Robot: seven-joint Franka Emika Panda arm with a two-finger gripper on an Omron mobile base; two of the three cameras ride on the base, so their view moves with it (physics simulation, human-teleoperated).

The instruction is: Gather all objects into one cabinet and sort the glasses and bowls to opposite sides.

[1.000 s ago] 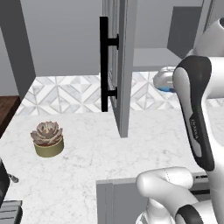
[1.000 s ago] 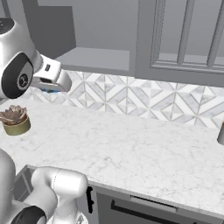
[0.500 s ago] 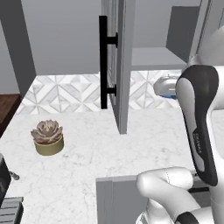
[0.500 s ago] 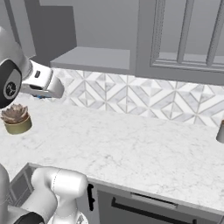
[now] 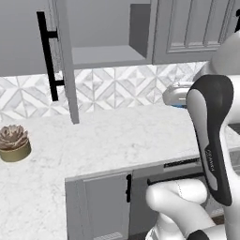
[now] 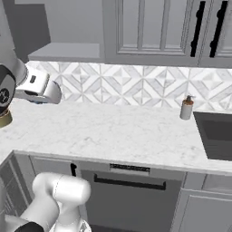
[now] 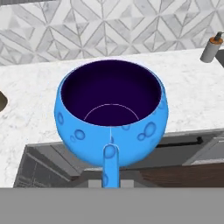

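Your base has swung right since a moment ago, and the gripper (image 7: 111, 173), clenched on the blue bowl (image 7: 111, 111), carries it above the counter (image 6: 118, 131), below the open cabinet (image 5: 105, 55).

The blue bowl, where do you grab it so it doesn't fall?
By its handle. The blue bowl is round and bulging, too wide to squeeze whole, but its handle is thin and sticks out, so the fingers go one on each side of it. The gripper is pinching the handle just like that.
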